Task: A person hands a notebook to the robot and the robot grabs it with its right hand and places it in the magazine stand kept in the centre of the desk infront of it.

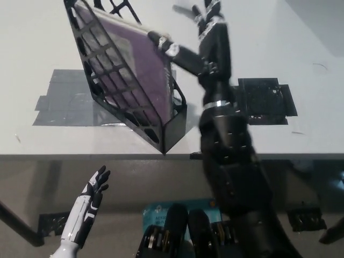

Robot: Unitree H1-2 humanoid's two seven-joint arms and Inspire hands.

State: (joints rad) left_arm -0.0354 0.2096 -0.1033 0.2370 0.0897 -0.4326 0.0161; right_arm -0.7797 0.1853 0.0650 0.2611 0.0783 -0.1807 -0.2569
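Notebook being seated inside black magazine stand at desk centre; right hand being spread beside stand's upper edge, nothing being gripped. Release step judged underway; clean arm withdrawal being called for next. Left hand being rested below desk edge, fingers apart, nothing being held

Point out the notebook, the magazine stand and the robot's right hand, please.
notebook [141, 75], head view, on its purple cover.
magazine stand [173, 128], head view, on its black front end wall.
right hand [207, 48], head view, on the black palm.
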